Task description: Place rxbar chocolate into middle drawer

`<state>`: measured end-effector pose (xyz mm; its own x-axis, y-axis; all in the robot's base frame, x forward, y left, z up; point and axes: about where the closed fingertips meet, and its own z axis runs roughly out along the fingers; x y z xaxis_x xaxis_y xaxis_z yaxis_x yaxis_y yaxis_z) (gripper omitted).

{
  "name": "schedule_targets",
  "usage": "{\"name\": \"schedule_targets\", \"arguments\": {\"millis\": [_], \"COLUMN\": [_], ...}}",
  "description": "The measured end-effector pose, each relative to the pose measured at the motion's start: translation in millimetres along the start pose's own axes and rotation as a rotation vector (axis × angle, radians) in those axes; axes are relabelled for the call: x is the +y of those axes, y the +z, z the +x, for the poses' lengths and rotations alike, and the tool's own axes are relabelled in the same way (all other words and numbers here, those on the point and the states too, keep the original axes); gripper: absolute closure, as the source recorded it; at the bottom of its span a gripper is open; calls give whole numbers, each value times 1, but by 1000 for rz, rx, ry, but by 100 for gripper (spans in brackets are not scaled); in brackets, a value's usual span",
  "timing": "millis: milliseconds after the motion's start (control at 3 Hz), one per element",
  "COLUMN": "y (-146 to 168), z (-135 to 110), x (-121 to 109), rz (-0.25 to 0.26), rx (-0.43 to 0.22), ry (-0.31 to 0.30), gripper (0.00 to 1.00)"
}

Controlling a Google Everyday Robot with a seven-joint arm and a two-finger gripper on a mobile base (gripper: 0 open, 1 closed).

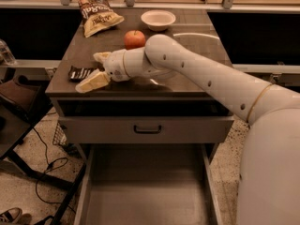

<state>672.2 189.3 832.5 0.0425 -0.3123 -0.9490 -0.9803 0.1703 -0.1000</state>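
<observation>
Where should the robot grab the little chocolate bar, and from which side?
Probably across its short width, pinching both long edges. The bar lies flat on the counter near the left edge, with its length running left to right. So coming from its right end, low over the top, looks best. The open gripper sits at that end.

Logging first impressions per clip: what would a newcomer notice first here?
The big white arm stretched across the countertop, its open claw at the left edge, right by the rxbar chocolate. Below, the middle drawer stands pulled out, floor bare. An apple sits just behind the arm.
</observation>
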Motion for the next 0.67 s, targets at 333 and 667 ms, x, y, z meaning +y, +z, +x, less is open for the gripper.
{"name": "schedule_targets", "arguments": {"millis": [333, 667], "y": [2, 3], "z": [0, 0], "x": [2, 2], "rz": [-4, -5], "rx": [-1, -1], "ry": [0, 0], "gripper": [41, 65]}}
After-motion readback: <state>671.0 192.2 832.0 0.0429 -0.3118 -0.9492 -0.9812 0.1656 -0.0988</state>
